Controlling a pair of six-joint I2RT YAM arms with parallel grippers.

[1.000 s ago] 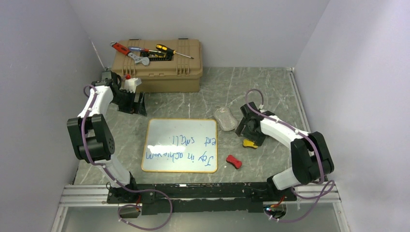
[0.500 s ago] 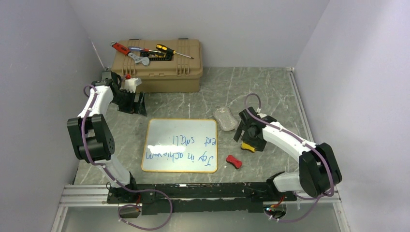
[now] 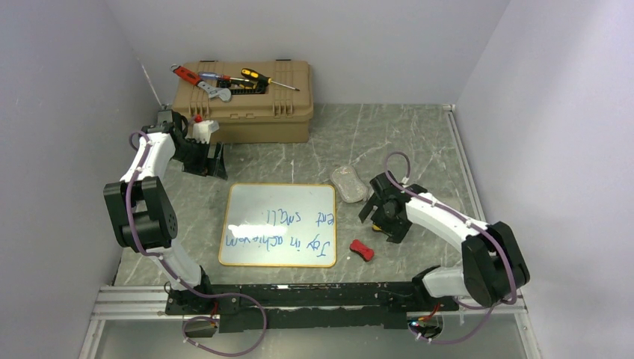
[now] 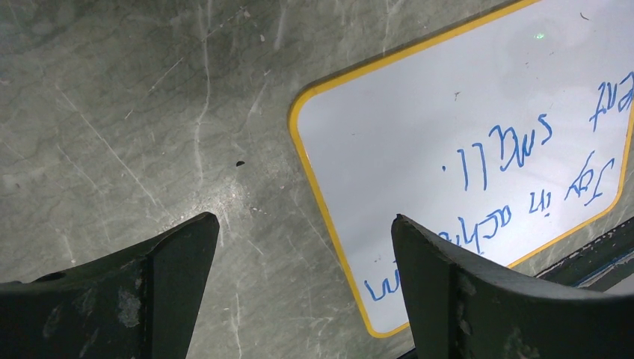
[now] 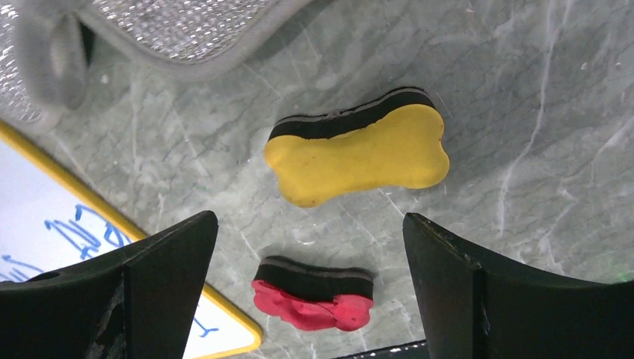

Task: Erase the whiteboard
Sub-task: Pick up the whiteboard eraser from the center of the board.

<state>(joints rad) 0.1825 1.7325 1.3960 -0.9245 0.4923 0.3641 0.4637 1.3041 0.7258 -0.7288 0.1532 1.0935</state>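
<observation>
Shifting nearer | right hand [image 5: 308, 221] spread wide over yellow eraser [image 5: 359, 153]; left hand [image 4: 304, 219] unmoved, open

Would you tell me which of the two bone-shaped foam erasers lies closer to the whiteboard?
The red bone-shaped foam eraser: it sits just off a corner of the orange-framed whiteboard, while the yellow bone-shaped foam eraser lies farther out on the table.

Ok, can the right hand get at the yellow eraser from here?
Probably yes. The right hand hangs open just above the yellow eraser with nothing between them; the red eraser and the silvery pad lie clear of it.
</observation>
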